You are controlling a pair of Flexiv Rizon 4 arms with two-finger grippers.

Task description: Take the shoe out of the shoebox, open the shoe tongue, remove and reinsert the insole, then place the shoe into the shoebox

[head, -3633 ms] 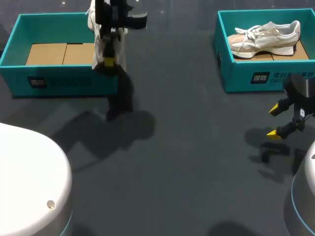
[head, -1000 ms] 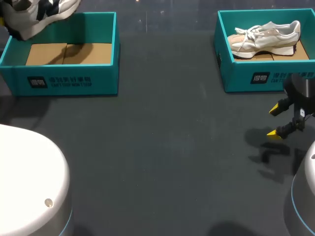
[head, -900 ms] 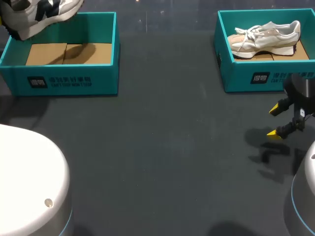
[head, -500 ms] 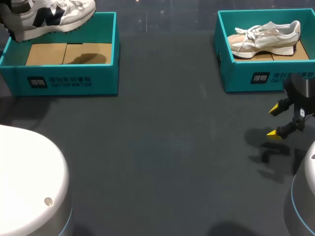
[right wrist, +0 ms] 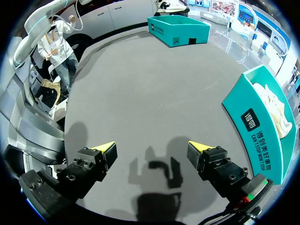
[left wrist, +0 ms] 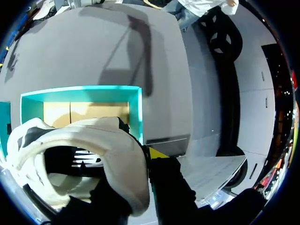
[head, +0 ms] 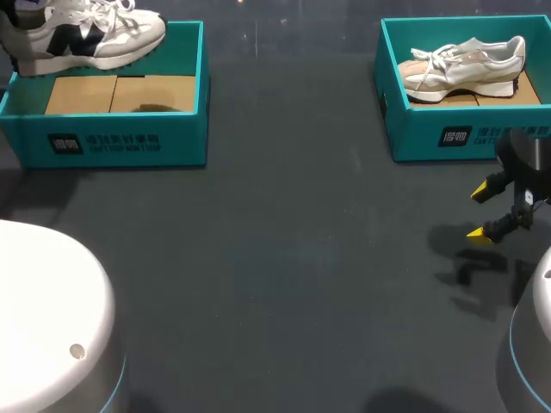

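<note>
A white and grey shoe [head: 86,34] with dark side markings hangs level over the back of the left teal shoebox [head: 120,151], toe toward the table's middle. In the left wrist view my left gripper [left wrist: 143,161] is shut on the shoe [left wrist: 93,154] at its heel collar; one yellow fingertip [left wrist: 157,153] shows and the other is hidden behind the shoe. The shoebox [left wrist: 136,108] lies below with its cardboard floor showing. The left arm itself is outside the head view. My right gripper [head: 492,211] [right wrist: 153,152] stands open, low over the table near the right edge, holding nothing.
A second teal shoebox [head: 430,129] [right wrist: 255,126] at the back right holds a beige and white shoe [head: 465,62]. Cardboard [head: 112,93] lines the left box. The dark tabletop [head: 301,258] stretches between the boxes. White rounded arm bases [head: 52,318] fill the near corners.
The shoe in my left gripper has swung left from the right end of the left box and levelled out over it. The right arm has not moved.
</note>
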